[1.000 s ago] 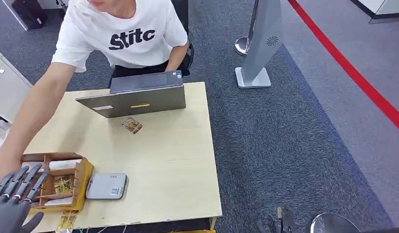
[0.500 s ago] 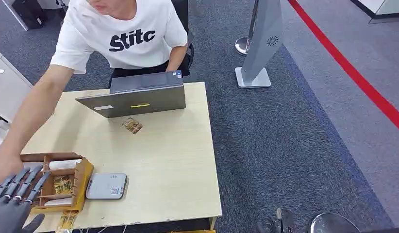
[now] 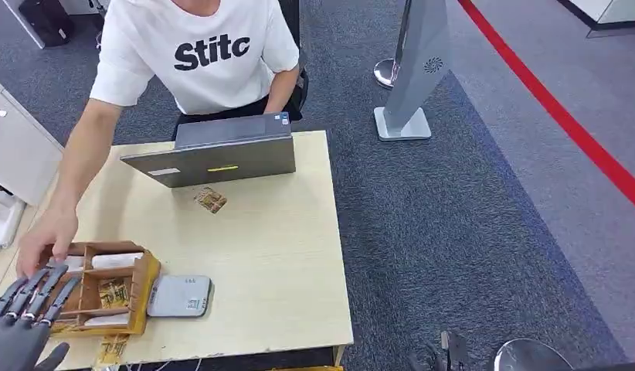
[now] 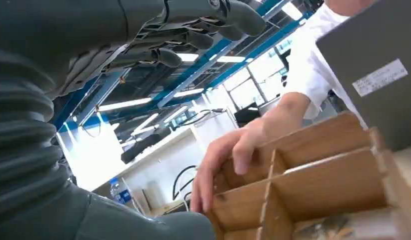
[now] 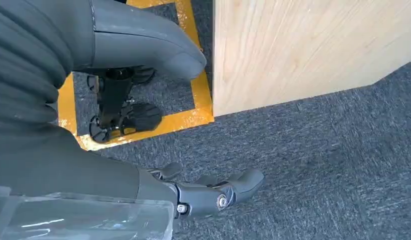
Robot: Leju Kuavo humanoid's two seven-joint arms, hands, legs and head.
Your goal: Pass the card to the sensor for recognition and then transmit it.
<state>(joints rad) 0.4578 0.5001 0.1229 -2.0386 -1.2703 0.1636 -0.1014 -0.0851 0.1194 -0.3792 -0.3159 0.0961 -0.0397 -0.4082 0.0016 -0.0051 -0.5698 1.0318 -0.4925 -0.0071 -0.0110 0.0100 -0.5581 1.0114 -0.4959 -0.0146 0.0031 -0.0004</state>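
I am looking down from the head camera at a pale wooden table [image 3: 268, 255] with a person in a white shirt [image 3: 198, 54] sitting at its far side behind a grey laptop [image 3: 214, 154]. My left hand [image 3: 25, 317] is hovering at the near left corner of the table, fingers [image 3: 44, 290] straight and slightly fanned, holding nothing, their tips over the left compartments of the wooden divided box [image 3: 98, 290]. In the left wrist view those same fingers [image 4: 193, 30] are reaching out over the box [image 4: 313, 185], apart from it as far as I can judge.

The person's hand [image 3: 44, 239] is resting on the far left corner of the box; the wrist camera is showing its fingers [image 4: 228, 160] curled over the box's wall. Inside the box I am seeing white cards [image 3: 117, 260] in the far compartments and something gold-patterned [image 3: 112, 294] in a middle one (too small for me to say what it is). The grey sensor pad [image 3: 179, 296] is lying flat just beside the box on its right, touching or nearly so. A small brown patterned item [image 3: 211, 200] is sitting near the laptop.

My right hand [image 5: 213, 192] is hanging low beside the table above dark carpet [image 5: 318, 165], fingers loosely curled and gripping nothing.
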